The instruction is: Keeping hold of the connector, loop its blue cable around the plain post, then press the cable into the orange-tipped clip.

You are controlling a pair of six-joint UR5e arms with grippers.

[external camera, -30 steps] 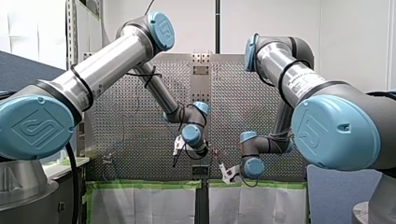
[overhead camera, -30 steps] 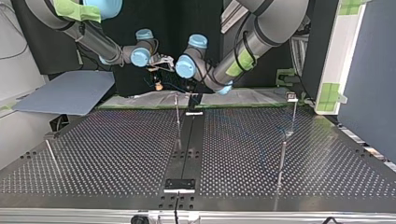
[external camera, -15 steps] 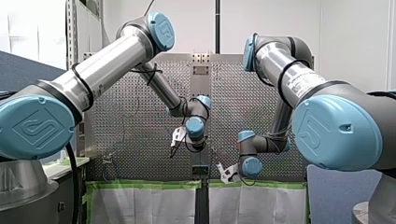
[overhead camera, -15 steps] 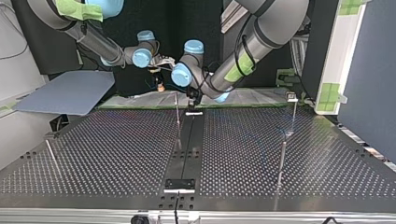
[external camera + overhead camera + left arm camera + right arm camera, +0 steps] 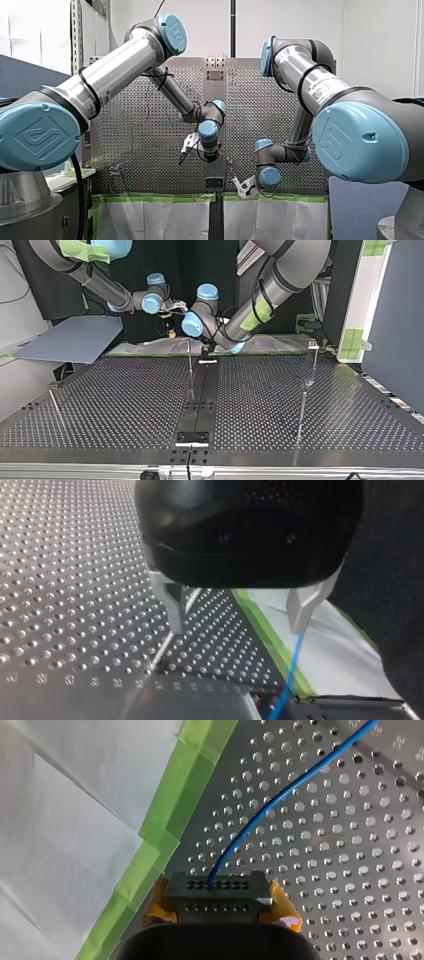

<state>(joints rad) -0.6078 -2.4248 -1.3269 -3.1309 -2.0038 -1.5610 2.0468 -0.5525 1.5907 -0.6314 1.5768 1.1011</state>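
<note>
In the right wrist view my right gripper is shut on a dark connector, gripped between yellow pads. A blue cable leaves the connector and runs ahead over the perforated table. In the left wrist view my left gripper is open, with nothing between its metal fingers. The blue cable passes under one finger, and a thin post leans beside the other. Both grippers hang near the table's middle rail: left, right. I cannot make out an orange-tipped clip.
Green tape and white paper border the table edge by the grippers. In the top view, slim posts stand at the middle, the right and the left. Another post carries a small block.
My left arm's wrist has lifted a little, taking the open gripper with it. My right gripper has barely moved and still holds the connector.
</note>
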